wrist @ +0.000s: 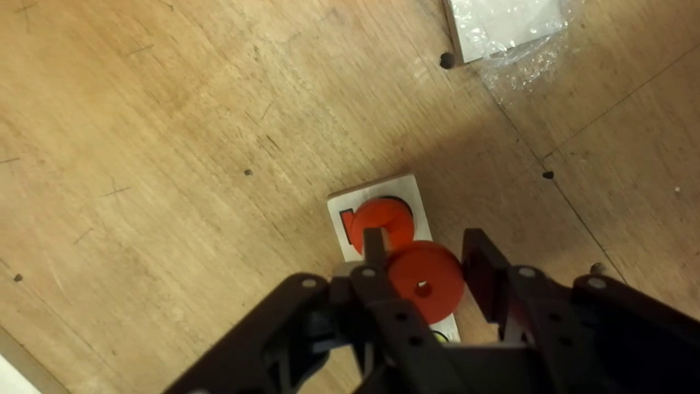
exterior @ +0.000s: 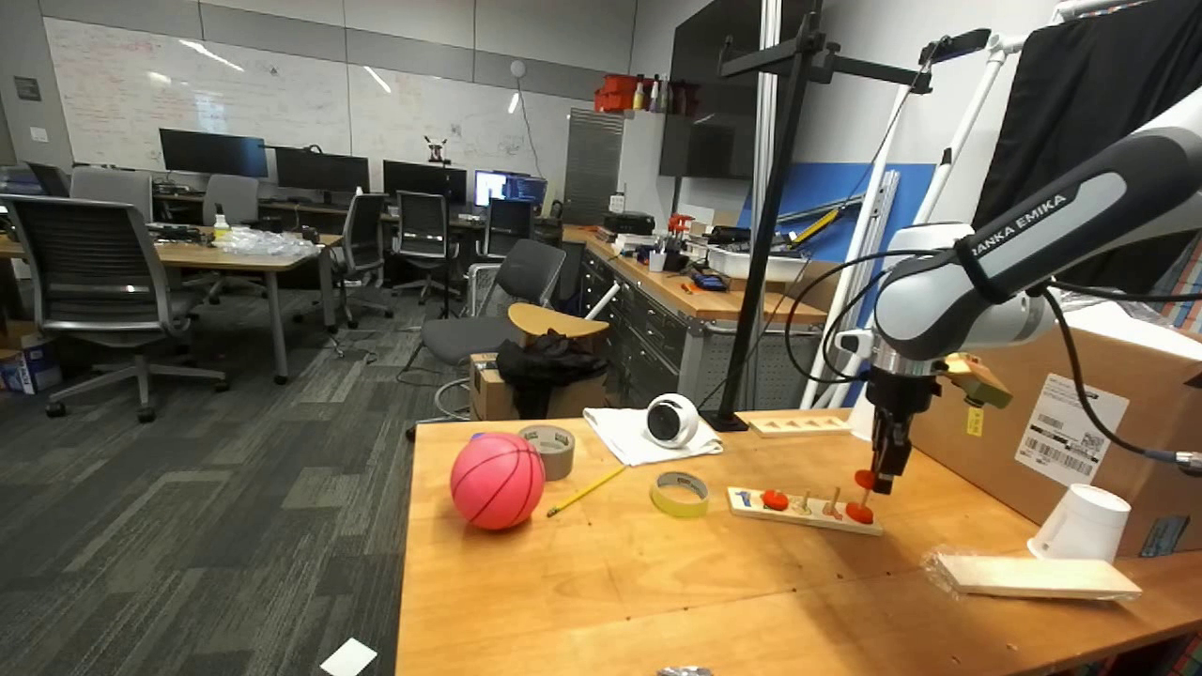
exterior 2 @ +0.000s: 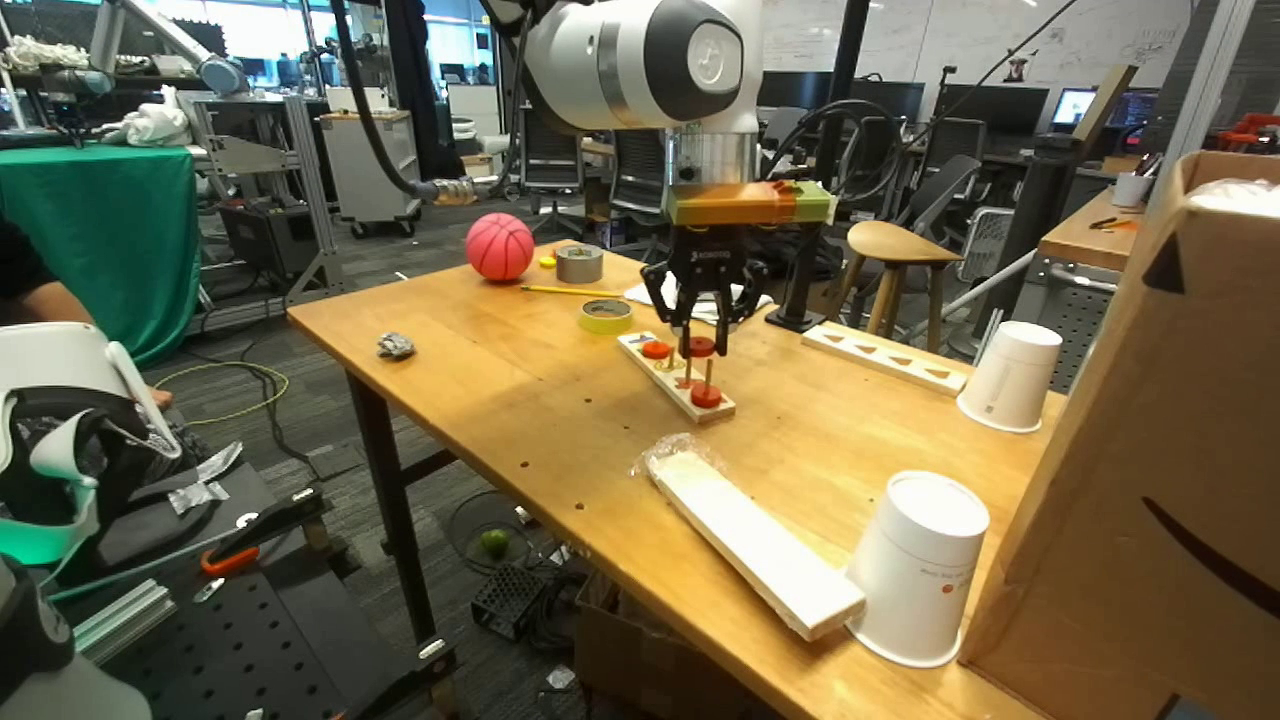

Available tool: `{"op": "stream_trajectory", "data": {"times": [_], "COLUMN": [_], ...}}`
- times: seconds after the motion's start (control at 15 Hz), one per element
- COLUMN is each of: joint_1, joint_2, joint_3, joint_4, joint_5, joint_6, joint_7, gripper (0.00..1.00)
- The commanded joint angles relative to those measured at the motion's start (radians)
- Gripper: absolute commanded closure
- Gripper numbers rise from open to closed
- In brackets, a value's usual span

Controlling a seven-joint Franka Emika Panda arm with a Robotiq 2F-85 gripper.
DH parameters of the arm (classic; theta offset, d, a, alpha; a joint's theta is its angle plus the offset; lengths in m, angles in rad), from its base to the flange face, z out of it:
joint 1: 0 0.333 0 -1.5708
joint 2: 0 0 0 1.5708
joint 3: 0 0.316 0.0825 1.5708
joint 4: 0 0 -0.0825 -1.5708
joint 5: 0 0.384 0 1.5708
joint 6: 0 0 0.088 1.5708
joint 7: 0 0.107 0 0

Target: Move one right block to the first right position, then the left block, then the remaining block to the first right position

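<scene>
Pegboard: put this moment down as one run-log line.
Held: red disc, between fingers | Place: above pegboard | On it: second red disc at one end, third red disc near opposite end

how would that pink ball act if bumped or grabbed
The pink ball would likely roll at a light push: it is round and rests on a flat-looking table. Being close to the table's edge, it could drop off if bumped that way. Its curved sides might slip from a grip.

Beyond the table (exterior: 563, 582) I see a whiteboard (exterior: 282, 108) and chairs (exterior: 89, 268); beside the table, grey carpet (exterior: 235, 488); far past it, perhaps, bright windows (exterior 2: 453, 40).
</scene>
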Motion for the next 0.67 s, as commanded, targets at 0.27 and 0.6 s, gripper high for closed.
{"op": "stream_trajectory", "data": {"times": [0.27, 0.6], "joint_1": [0.004, 0.000], "joint_2": [0.023, 0.022], "joint_3": [0.001, 0.000], "joint_4": [0.030, 0.023], "joint_5": [-0.014, -0.014], "joint_6": [-0.005, -0.007], "joint_7": [0.000, -0.005], "gripper": [0.75, 0.75]}}
